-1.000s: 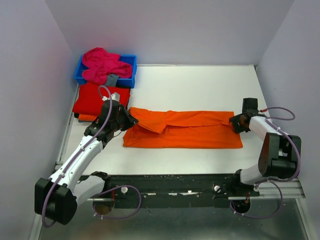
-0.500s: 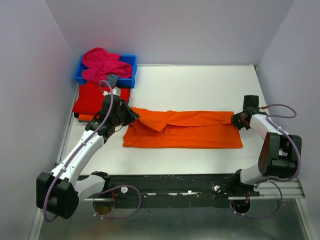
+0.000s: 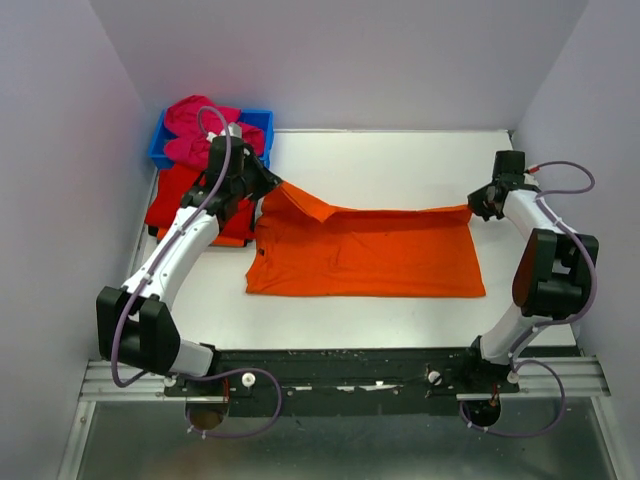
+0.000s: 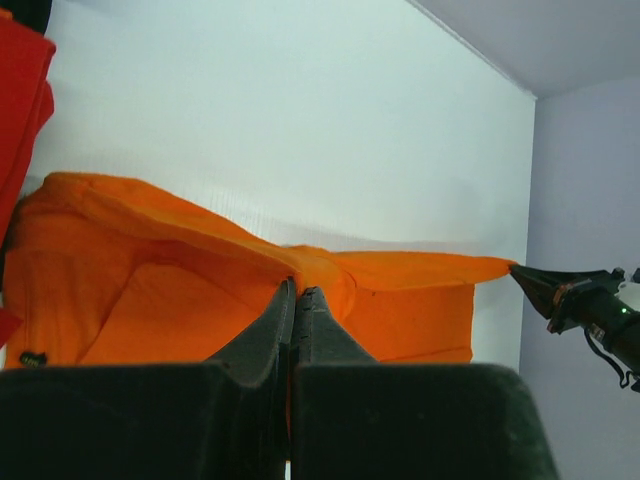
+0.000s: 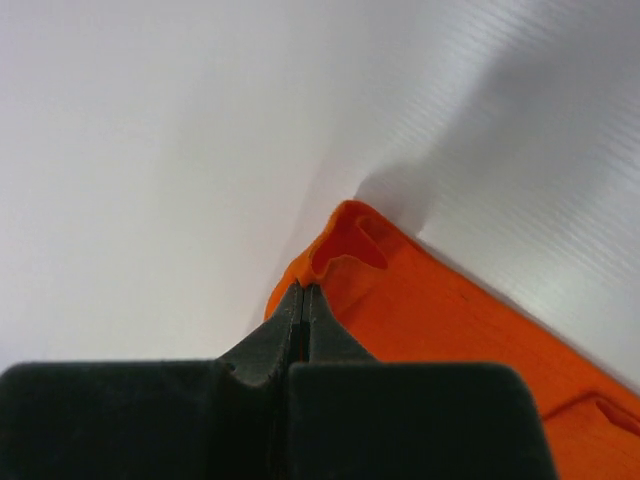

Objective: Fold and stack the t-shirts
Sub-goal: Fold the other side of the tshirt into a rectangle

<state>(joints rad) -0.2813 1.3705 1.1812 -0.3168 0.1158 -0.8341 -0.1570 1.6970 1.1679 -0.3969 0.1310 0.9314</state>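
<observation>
The orange t-shirt (image 3: 370, 260) lies spread on the table (image 3: 400, 160) between the two tools, its far edge raised off the surface. The left gripper (image 3: 272, 186) is pinched tight on one end of that edge and the right gripper (image 3: 480, 208) on the opposite corner, so the hem stretches from one to the other. We judge this shirt mid-fold and not yet stacked.

Just outboard of the left gripper a red t-shirt (image 3: 170, 205) lies folded flat, seemingly done. Beyond it a magenta-pink t-shirt (image 3: 190, 125) sits crumpled in the blue bin (image 3: 262, 122), waiting.

Only the top view shows the magenta-pink shirt. The left wrist view shows the cloth ridge running across to the right gripper's tips. The right wrist view shows just the curled corner clamped in its jaws.
</observation>
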